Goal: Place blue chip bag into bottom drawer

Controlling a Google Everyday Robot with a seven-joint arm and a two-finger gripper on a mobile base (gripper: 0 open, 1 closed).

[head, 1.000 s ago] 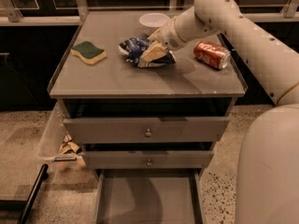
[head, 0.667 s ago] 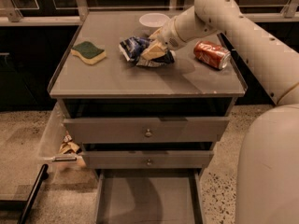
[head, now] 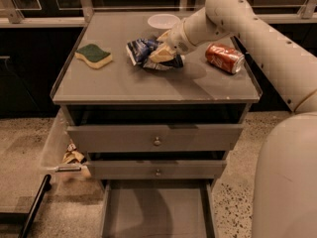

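The blue chip bag (head: 143,51) lies crumpled on the grey cabinet top (head: 148,83), near its back middle. My gripper (head: 162,53) is down on the bag's right part, at the end of the white arm that reaches in from the right. The bag's right side is partly hidden by the gripper. The bottom drawer (head: 156,212) is pulled out at the lower edge of the view, and its flat grey floor has nothing on it. The two upper drawers (head: 157,139) are nearly closed and show their round knobs.
A green-and-yellow sponge (head: 94,56) lies at the top's left. A red soda can (head: 225,58) lies on its side at the right. A white bowl (head: 163,21) stands at the back behind the gripper. Crumpled litter (head: 73,156) lies in a clear plastic bin left of the cabinet.
The gripper has shifted very slightly left over the bag. The bag, the can and the sponge stay where they were.
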